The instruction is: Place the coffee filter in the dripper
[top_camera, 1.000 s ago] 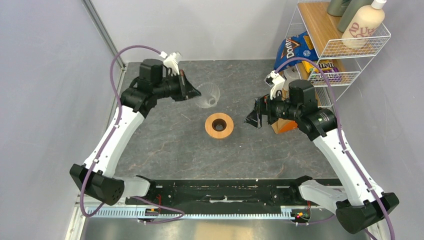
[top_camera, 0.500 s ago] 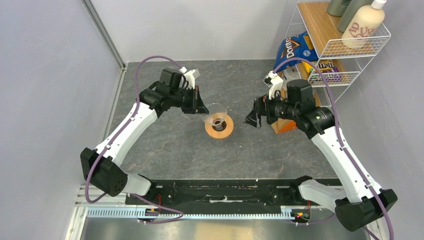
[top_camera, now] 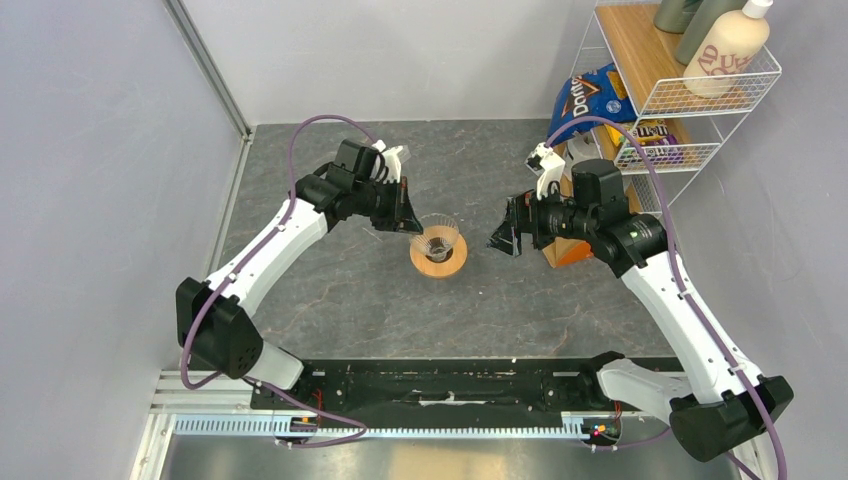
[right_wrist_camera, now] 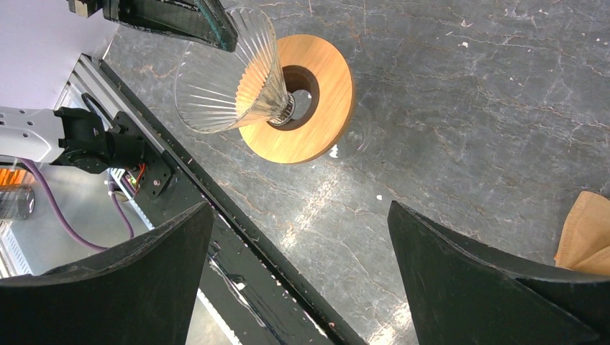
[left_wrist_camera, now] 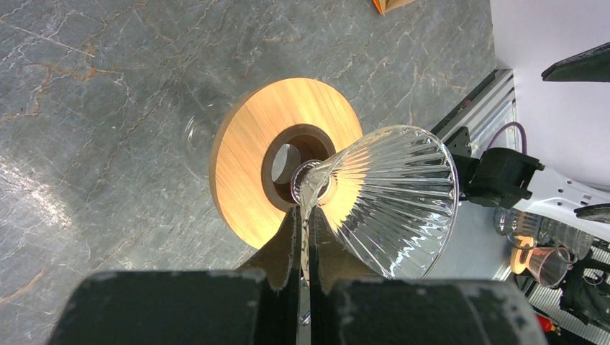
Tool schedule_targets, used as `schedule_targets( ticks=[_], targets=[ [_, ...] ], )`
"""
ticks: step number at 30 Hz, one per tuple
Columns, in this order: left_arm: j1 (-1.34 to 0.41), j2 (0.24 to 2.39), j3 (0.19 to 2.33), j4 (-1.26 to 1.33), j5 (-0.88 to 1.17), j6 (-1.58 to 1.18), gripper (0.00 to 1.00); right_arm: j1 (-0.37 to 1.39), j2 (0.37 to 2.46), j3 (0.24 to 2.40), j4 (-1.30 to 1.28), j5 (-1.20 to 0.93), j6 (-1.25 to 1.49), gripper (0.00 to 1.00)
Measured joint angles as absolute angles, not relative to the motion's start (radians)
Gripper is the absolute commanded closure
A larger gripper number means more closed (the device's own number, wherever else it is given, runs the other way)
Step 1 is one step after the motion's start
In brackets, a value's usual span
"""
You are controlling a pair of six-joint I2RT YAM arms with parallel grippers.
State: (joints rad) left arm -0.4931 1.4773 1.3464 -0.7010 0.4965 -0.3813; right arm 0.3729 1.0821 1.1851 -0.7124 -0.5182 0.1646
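The dripper (left_wrist_camera: 392,201) was clear, ribbed, glossy glass; its collar (left_wrist_camera: 244,144) was smooth matt wood. The worktop (left_wrist_camera: 108,86) looked like veined grey stone, faintly shiny. The coffee filter (right_wrist_camera: 586,230) was matt tan paper.

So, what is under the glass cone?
The wooden ring lies under the glass cone, whose narrow tip is at the ring's hole. The tip covers part of the hole; whether it touches the ring cannot be seen.

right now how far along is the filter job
Done: nothing settled. In hand: left gripper holds the glass cone by its rim, tilted, tip at the wooden collar hole. Left: seat it, then put in the coffee filter, lying near the open right gripper.
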Motion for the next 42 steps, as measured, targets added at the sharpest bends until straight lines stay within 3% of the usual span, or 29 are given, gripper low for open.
schedule_targets(
  ticks=[13, 21, 26, 34, 42],
  targets=[
    [-0.495, 1.530, 1.382, -0.704, 0.471, -0.376, 0.97, 0.373, 1.088, 1.164, -0.699, -0.523, 0.169, 0.01],
    [-0.497, 1.544, 1.383, -0.705, 0.463, -0.366, 0.66, 0.373, 1.095, 1.152, -0.688, -0.526, 0.176, 0.01],
    [-0.500, 1.543, 1.394, -0.704, 0.464, -0.363, 0.56, 0.373, 1.110, 1.152, -0.683, -0.533, 0.187, 0.01],
    [-0.500, 1.480, 1.394, -0.710, 0.464, -0.350, 0.55, 0.371, 1.162, 1.152, -0.651, -0.580, 0.247, 0.27],
    [-0.500, 1.392, 1.358, -0.701, 0.457, -0.349, 0.57, 0.370, 1.275, 1.152, -0.588, -0.641, 0.348, 0.36]
  ],
)
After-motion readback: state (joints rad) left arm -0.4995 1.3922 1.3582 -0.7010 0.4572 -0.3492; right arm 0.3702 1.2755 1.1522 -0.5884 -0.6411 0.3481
